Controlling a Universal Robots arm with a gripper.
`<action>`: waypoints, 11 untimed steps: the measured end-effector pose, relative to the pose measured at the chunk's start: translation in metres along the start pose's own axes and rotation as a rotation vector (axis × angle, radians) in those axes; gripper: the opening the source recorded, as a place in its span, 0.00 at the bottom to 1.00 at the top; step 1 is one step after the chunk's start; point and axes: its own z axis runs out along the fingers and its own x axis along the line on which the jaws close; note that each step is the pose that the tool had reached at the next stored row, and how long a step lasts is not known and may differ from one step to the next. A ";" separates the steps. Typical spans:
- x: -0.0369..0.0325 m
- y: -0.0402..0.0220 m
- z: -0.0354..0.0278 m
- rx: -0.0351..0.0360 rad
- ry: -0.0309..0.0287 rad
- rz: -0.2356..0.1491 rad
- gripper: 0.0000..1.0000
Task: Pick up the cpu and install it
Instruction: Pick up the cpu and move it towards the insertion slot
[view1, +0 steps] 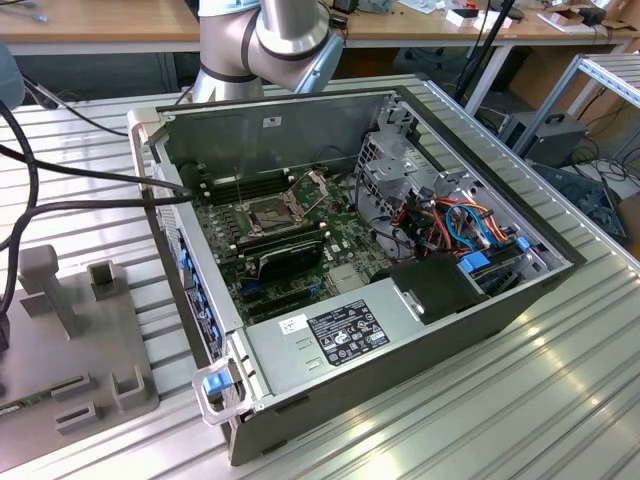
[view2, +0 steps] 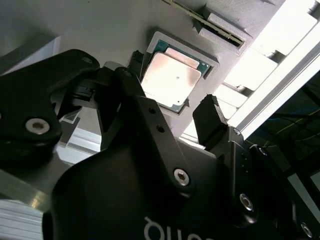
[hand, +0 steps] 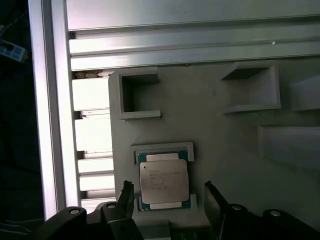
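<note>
You see the cpu (hand: 164, 181) lying flat in a shallow pocket of the grey fixture (hand: 225, 145). Your gripper (hand: 168, 192) sits over it, fingers (hand: 215, 201) spread, one on each side of the chip.

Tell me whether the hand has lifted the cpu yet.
No: in the first wrist view the cpu lies in its grey holder, the open hand straddling it.

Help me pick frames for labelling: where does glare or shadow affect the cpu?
Second wrist view: glare washes the cpu pale, and the aluminium rails beside it blow out white. First wrist view: cpu evenly lit, open tool dark in shadow. Exterior view: light streaks on the ribbed table.
</note>
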 end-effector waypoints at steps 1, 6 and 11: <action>0.0001 0.0006 0.0019 0.0001 0.0001 -0.001 0.67; 0.0001 0.0013 0.0037 0.0000 0.0003 -0.005 0.67; 0.0001 0.0013 0.0039 0.0000 0.0005 -0.014 0.67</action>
